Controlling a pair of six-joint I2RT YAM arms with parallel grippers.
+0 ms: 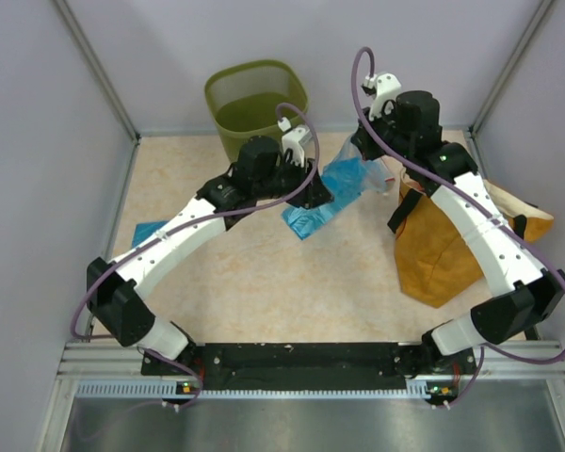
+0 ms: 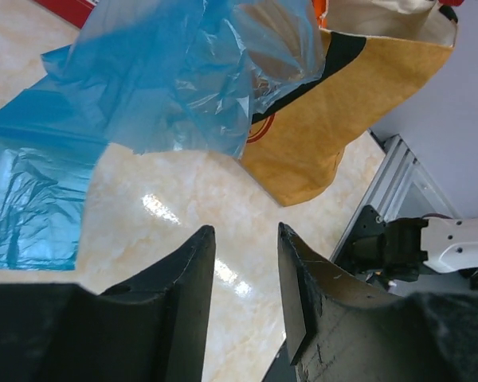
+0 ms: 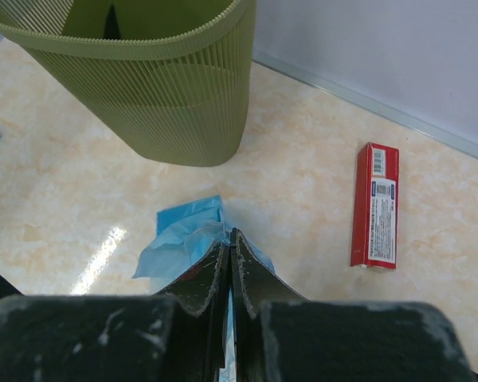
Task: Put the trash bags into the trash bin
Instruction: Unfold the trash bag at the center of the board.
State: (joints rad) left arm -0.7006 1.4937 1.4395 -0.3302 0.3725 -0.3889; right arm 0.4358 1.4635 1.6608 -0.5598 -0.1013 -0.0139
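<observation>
A crinkly light-blue trash bag (image 1: 331,193) hangs from my right gripper (image 1: 358,153), its lower end draped on the table. In the right wrist view the right gripper (image 3: 229,235) is shut on the trash bag (image 3: 183,235), with blue film pinched between the fingers. My left gripper (image 1: 317,196) is at the bag's left side. In the left wrist view the left gripper (image 2: 245,232) is open just below the trash bag (image 2: 167,72), only table between its fingers. The olive-green trash bin (image 1: 254,104) stands upright at the back. A folded blue trash bag (image 1: 151,233) lies flat at the left.
A mustard-orange sack (image 1: 443,250) with black handles stands at the right, under the right arm. A flat red box (image 3: 376,204) lies on the table near the back wall. Metal frame posts and walls close in both sides.
</observation>
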